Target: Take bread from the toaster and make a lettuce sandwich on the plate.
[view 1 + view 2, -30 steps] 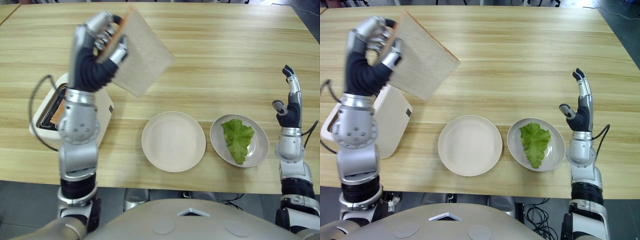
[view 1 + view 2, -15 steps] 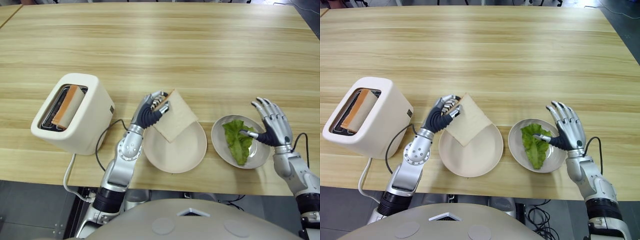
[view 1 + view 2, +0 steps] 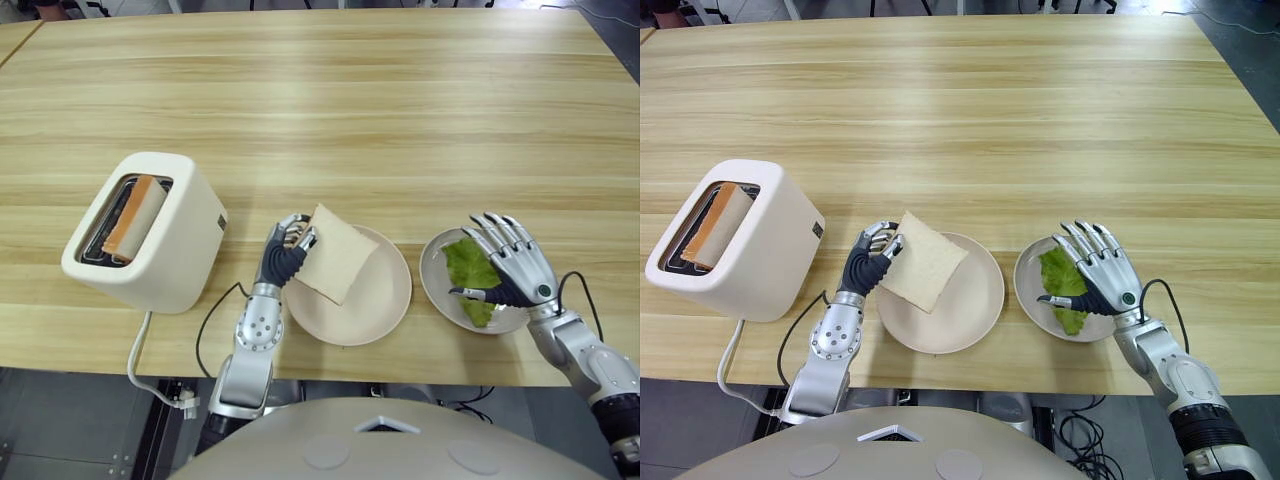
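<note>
My left hand [image 3: 284, 250] is shut on a slice of bread [image 3: 335, 254], holding it tilted low over the left part of the beige plate [image 3: 375, 310]. The cream toaster [image 3: 165, 250] stands at the left with another slice [image 3: 135, 212] in its slot. A lettuce leaf [image 3: 464, 266] lies in a grey dish [image 3: 436, 286] to the right of the plate. My right hand [image 3: 510, 268] hovers over the leaf with fingers spread, covering part of it; I cannot tell whether it touches the leaf.
The toaster's cord [image 3: 205, 320] runs from the toaster's near end straight to the table's front edge and drops over it. Bare wooden table [image 3: 380, 110] stretches behind the plate and dish.
My left hand has lowered the bread from up high down to the plate. My right hand has come down from an upright pose at the right and now lies over the lettuce dish.
</note>
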